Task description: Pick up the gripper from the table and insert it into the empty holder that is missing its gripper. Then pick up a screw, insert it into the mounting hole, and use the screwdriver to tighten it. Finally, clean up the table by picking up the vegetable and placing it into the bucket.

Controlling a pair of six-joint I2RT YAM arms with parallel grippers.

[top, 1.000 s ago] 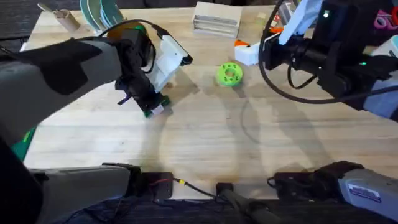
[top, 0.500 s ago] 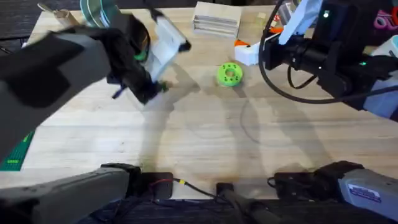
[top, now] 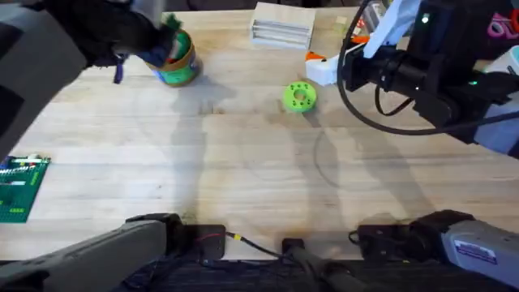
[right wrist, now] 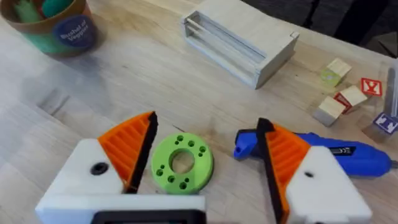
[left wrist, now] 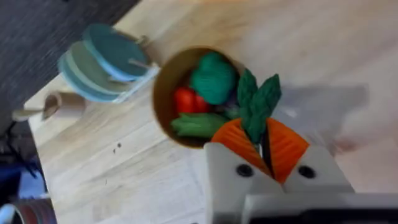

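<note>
My left gripper (left wrist: 264,140) is shut on the slim dark-green vegetable (left wrist: 256,102), whose leafy end hangs over the bucket (left wrist: 160,102). The bucket (top: 176,61) stands at the table's far left and holds red and green toy produce. In the overhead view the left arm (top: 89,36) looms dark and blurred beside it. My right gripper (right wrist: 205,134) is open and holds nothing, with orange ribbed pads on both white holders (right wrist: 84,177). The blue screwdriver (right wrist: 339,154) lies on the table behind its one finger. The screw is out of view.
A bright-green disc (top: 298,96) lies between the right gripper's fingers on the table. A pale wooden box (top: 282,23) sits at the far edge, small wooden blocks (right wrist: 345,99) near it. A green baseplate (top: 20,186) lies front left. Blue-green discs (left wrist: 99,62) stand by the bucket.
The left arm has risen and swung from the table's left middle to the far left, carrying the vegetable over the bucket. The right arm has not moved.
</note>
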